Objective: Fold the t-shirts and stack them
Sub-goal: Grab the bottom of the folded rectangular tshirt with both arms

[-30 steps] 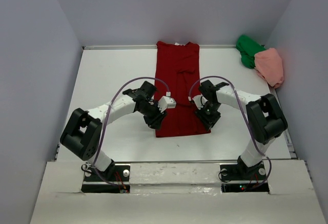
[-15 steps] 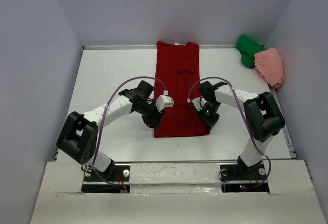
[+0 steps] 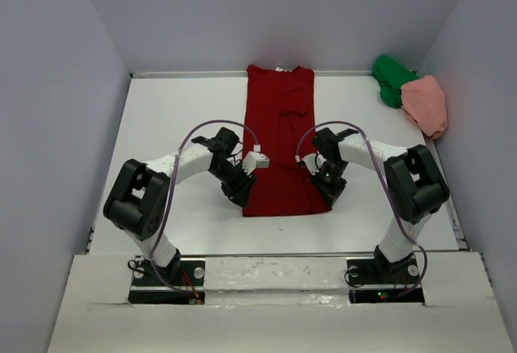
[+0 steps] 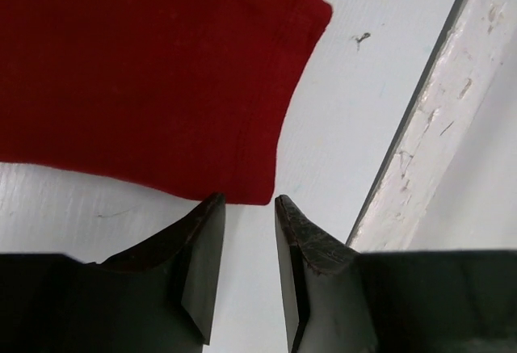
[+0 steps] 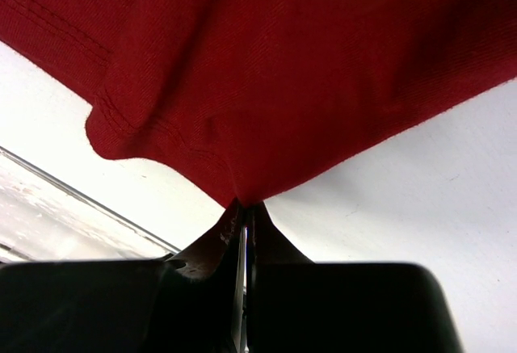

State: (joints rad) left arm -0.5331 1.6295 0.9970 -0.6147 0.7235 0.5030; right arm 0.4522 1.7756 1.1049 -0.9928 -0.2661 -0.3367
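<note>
The dark red t-shirt [image 3: 279, 139] lies as a long narrow strip down the table's middle, collar at the far edge. My left gripper [image 3: 241, 197] is open at its near left corner; in the left wrist view the gripper [image 4: 246, 201] has the hem corner [image 4: 250, 183] just ahead of its tips, untouched. My right gripper [image 3: 329, 194] is shut on the shirt's near right edge; the right wrist view shows the gripper [image 5: 245, 205] pinching the red fabric [image 5: 266, 86]. The green t-shirt [image 3: 391, 78] and salmon pink t-shirt [image 3: 426, 102] lie bunched at the far right.
The white table [image 3: 161, 127] ends at a raised near rail [image 4: 428, 135], close to both grippers. Grey walls [image 3: 56, 111] close in the left, right and far sides.
My left gripper has slid a little toward the shirt's near left corner and its elbow has swung right. My right gripper has closed in on the near right edge and holds it.
</note>
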